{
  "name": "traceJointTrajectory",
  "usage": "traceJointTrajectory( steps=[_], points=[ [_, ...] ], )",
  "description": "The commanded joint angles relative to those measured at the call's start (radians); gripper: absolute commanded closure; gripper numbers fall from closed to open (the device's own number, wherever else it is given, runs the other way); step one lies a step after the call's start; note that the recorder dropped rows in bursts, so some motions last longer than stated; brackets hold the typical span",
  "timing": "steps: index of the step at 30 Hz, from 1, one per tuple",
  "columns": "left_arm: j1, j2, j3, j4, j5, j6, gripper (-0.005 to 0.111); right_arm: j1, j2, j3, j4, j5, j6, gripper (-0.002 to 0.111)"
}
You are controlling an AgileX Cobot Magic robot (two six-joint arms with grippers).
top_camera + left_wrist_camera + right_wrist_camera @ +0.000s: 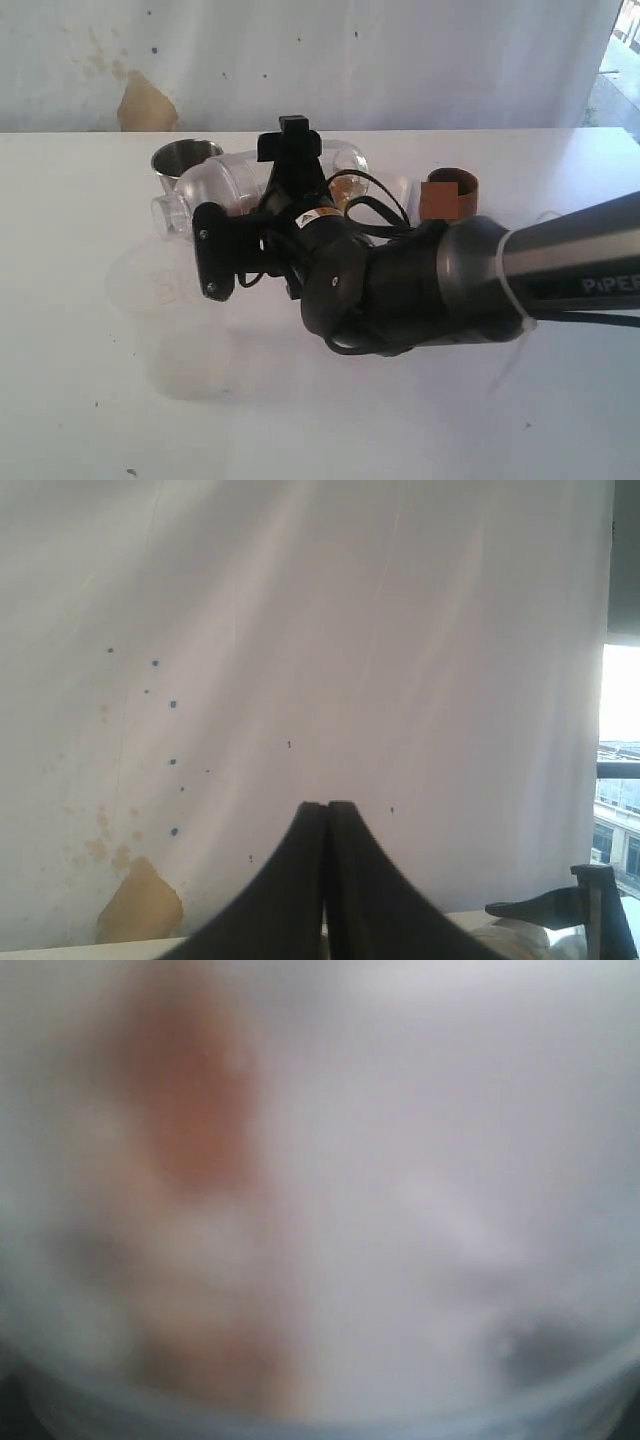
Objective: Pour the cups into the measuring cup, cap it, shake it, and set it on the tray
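Observation:
My right gripper (250,195) reaches in from the right and is closed wide around the clear measuring cup (215,190), which lies tilted on its side between the two black fingers (288,140). A rounded translucent end (343,160) sits at its far side with something brownish inside. The right wrist view is only a whitish blur with a brown smear. The steel tumbler (185,160) stands behind the measuring cup, and the brown wooden cup (450,195) stands to the right. The faint white tray (170,345) lies in front. My left gripper (327,805) is shut, empty and facing the wall.
The white wall (300,60) with a tan stain (145,105) runs along the table's back edge. My right arm (500,275) crosses the right half of the table. The left wrist view catches a black finger (560,908) of the right gripper.

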Motion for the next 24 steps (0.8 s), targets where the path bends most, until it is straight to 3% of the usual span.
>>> traceJointTrajectory(
  steps=[1,10,24],
  points=[
    [-0.003,-0.006,0.004,-0.012,-0.014,0.002,0.107,-0.014,-0.02,0.007,-0.048,-0.067,-0.018,0.108],
    [-0.003,-0.006,0.004,-0.012,-0.014,0.007,0.107,-0.014,-0.02,0.007,-0.23,-0.127,-0.018,0.108],
    [-0.003,-0.006,0.004,-0.012,-0.014,0.011,0.107,-0.055,-0.02,0.007,-0.236,-0.134,-0.015,0.108]
  ],
)
